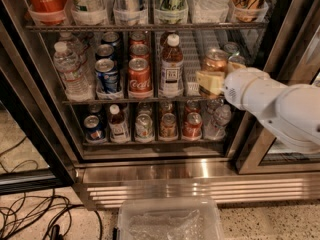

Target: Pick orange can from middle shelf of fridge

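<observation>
Pincer [219, 77] clasping orange can [215, 60] at middle shelf [125, 101].

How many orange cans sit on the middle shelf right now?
1: the orange can near the right end of the middle shelf, with the hand at its front. Others may be hidden behind it.

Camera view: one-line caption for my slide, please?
The gripper at the orange can, right end of the middle shelf in the fridge.
</observation>
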Controlling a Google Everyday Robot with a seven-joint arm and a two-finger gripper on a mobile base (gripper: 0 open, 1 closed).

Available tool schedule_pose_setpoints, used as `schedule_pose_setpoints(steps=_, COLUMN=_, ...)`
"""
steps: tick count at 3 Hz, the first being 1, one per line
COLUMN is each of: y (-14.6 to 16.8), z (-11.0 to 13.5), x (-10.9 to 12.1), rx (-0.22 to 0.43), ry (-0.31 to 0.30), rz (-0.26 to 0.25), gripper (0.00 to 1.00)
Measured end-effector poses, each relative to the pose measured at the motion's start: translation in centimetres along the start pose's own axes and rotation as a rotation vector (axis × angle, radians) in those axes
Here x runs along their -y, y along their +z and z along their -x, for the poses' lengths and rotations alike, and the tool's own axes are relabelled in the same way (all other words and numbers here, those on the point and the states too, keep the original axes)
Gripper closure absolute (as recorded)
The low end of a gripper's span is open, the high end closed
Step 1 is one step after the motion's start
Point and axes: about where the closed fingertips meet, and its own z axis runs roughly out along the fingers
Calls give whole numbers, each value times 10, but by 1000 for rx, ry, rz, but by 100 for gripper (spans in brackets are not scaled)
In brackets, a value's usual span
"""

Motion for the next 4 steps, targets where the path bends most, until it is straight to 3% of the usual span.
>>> schedule_pose_setpoints(steps=1, y=-26, z=-19, x=2, rx=-102, ry=-11, rz=73, gripper=100)
schedule_pose_setpoints(steps=2, y=-37, z=-27, x=15, rx=-160, ry=26, rz=153, gripper=100)
schedule_pose_setpoints(steps=3, y=-43, z=-33, x=0, rx=-190, ry=28, rz=221, gripper=100)
schedule_pose_setpoints(steps=4, y=-43, z=-33, x=0, rx=-190, ry=28, rz=221, gripper=100)
